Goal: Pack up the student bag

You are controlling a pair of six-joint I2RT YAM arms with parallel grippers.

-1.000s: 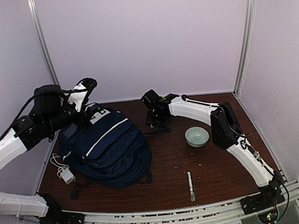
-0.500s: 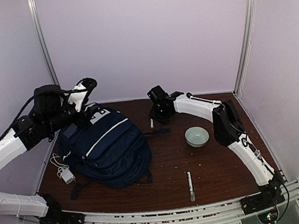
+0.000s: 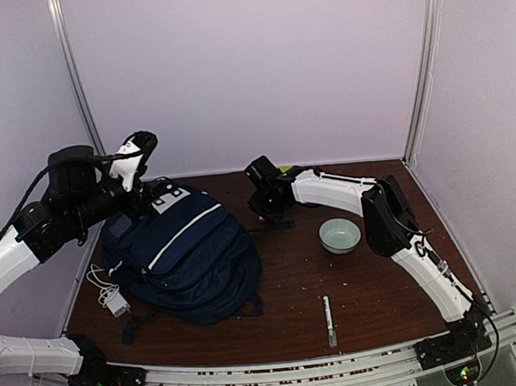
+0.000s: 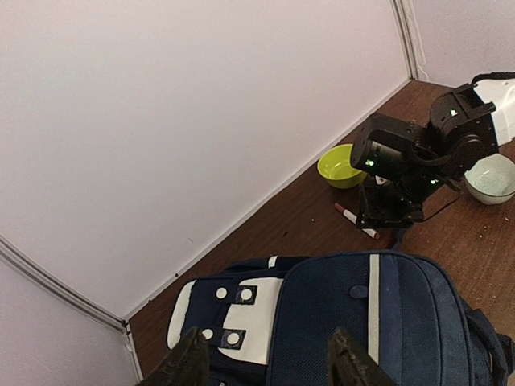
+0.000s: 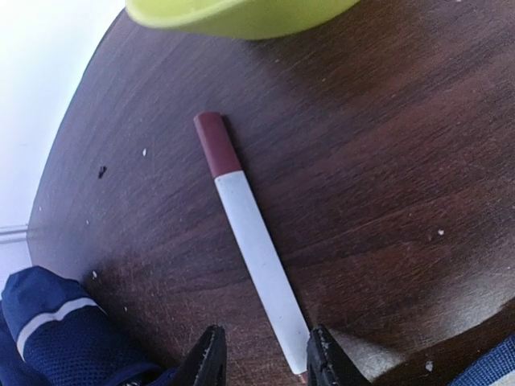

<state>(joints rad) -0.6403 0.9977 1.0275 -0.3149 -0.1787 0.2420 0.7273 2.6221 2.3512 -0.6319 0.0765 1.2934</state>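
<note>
The big navy-blue fabric backpack slumps at the left of the dark wooden counter. I judge it soft, floppy and bulky rather than heavy, so I'd pinch the fabric by its white top panel. My left fingers hover above that end, half open and empty. My right arm stretches forward, wrist bent down. The right fingers stand loosely astride a white red-capped marker, not clamped.

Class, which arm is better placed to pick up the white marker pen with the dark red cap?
Right. The right gripper sits low over the white, red-capped marker pen, fingers straddling one end. The left gripper hovers over the navy-blue fabric backpack, well away from the pen.
</note>
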